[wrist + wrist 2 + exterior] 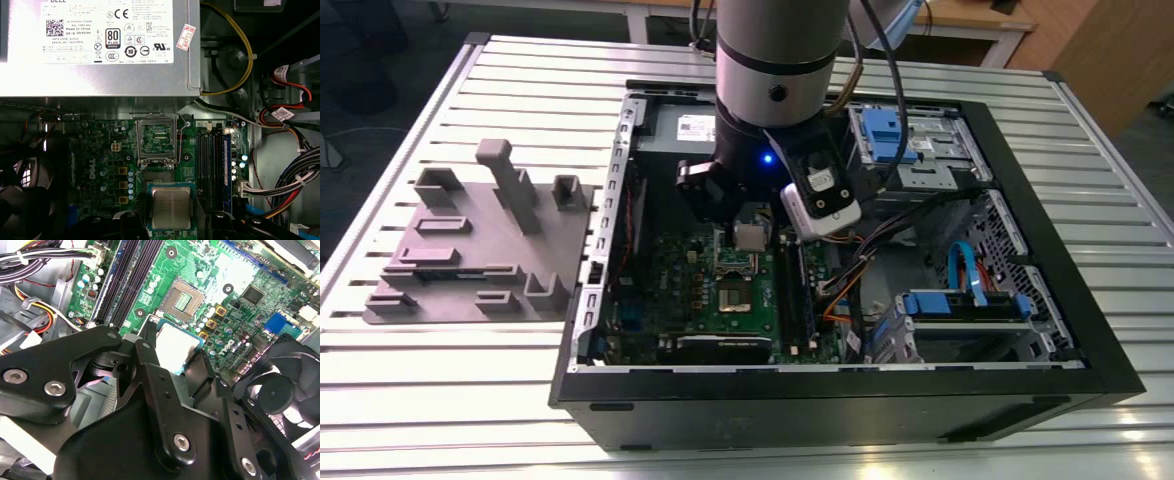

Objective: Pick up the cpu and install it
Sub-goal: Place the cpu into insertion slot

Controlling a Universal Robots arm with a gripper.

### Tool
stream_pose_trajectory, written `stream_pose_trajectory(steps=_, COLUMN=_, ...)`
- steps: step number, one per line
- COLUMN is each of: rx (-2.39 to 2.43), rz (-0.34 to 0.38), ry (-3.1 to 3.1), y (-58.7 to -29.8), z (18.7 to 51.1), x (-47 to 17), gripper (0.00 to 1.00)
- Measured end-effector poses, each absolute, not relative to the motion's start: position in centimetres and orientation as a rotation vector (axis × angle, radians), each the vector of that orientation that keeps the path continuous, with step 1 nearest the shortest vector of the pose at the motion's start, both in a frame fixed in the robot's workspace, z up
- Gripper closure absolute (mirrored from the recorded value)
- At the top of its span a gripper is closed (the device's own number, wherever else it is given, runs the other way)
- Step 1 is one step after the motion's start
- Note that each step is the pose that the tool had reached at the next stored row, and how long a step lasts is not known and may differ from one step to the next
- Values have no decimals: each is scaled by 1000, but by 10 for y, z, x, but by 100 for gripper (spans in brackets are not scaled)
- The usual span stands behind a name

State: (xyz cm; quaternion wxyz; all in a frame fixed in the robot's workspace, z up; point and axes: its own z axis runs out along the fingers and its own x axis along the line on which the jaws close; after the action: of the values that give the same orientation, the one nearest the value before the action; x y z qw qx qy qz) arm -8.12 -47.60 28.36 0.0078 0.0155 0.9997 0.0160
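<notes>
The cpu (171, 206) is a flat square chip with a shiny silver top and a thin green rim, and my gripper (171, 222) is shut on it. Black fingers (131, 222) press on two opposite edges of it. In the second wrist view the cpu (176, 346) hangs between the fingers (150, 347), above the green motherboard (235, 270) and a little to one side of the open socket (182, 300). In the exterior view the gripper (750, 238) hovers inside the open computer case, with the socket (736, 298) just below it in the picture. The socket's load plate (157, 137) stands folded up.
A grey power supply (95, 45) sits beyond the socket. Memory slots (212, 165) and cable bundles (285, 185) run beside it, and a black fan (282, 390) is close to the fingers. A grey plastic fixture (480, 250) stands on the slatted table at the exterior view's left.
</notes>
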Motion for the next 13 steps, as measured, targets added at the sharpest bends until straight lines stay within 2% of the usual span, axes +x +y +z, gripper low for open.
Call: stream_pose_trajectory(steps=13, rx=40, rz=50, ry=3129, y=-485, z=264, x=-81, gripper=53)
